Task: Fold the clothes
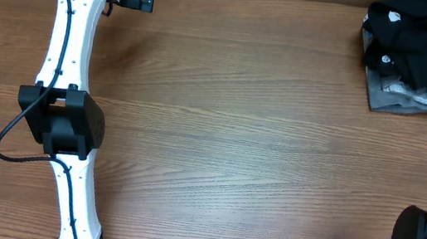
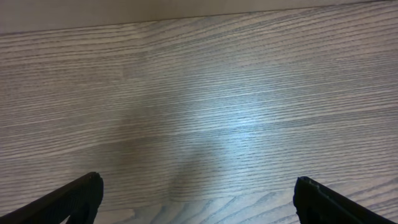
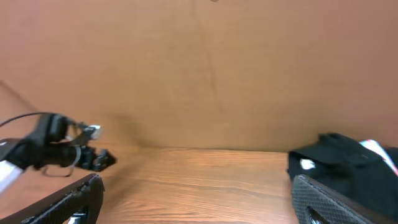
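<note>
Left hand (image 2: 198, 186) spread wide, empty; right hand (image 3: 198, 186) likewise, apparently pointing level.

We logged the overhead as looking straight down on the desk (image 1: 236, 139) from well up, with most of the top in frame and the left arm (image 1: 65, 73) running down the left side. The left wrist view sat close over the desk, tilted down at bare wood, with the left gripper (image 2: 198, 190) fingers wide apart in both bottom corners. The right wrist view faced nearly level across the desk to a brown wall (image 3: 205, 68), the right gripper (image 3: 198, 190) fingers spread low in frame. We tied it to the overhead by the left arm's end and the black clothes (image 1: 413, 39).
</note>
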Controlling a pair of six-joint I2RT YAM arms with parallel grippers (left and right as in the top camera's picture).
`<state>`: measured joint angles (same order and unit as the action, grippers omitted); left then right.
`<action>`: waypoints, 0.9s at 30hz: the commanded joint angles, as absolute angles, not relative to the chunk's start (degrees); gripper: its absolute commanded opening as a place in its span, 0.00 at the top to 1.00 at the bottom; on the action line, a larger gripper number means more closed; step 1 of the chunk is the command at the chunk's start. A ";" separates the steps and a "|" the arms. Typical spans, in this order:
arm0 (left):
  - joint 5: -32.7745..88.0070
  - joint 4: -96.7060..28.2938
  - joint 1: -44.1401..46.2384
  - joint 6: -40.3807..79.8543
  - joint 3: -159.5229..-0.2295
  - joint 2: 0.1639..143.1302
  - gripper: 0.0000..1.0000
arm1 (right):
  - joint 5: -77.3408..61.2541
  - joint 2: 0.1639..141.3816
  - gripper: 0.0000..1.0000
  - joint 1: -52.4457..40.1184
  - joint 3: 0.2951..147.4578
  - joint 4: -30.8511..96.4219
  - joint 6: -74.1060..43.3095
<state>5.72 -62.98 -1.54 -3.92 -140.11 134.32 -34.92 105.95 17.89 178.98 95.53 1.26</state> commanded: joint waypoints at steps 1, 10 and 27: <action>5.78 -62.94 -1.67 -3.64 -139.85 134.69 0.00 | -36.73 106.76 0.00 17.63 178.21 95.53 1.04; 5.78 -62.96 -1.67 -3.64 -139.85 134.69 0.00 | -35.62 106.63 0.00 17.74 178.14 97.03 -1.74; 5.78 -62.96 -1.67 -3.64 -139.85 134.69 0.00 | -12.25 70.85 0.00 7.44 114.76 67.09 -1.76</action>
<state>5.72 -62.98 -1.54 -3.92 -140.11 134.32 -15.18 78.43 7.68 125.21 70.72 -1.54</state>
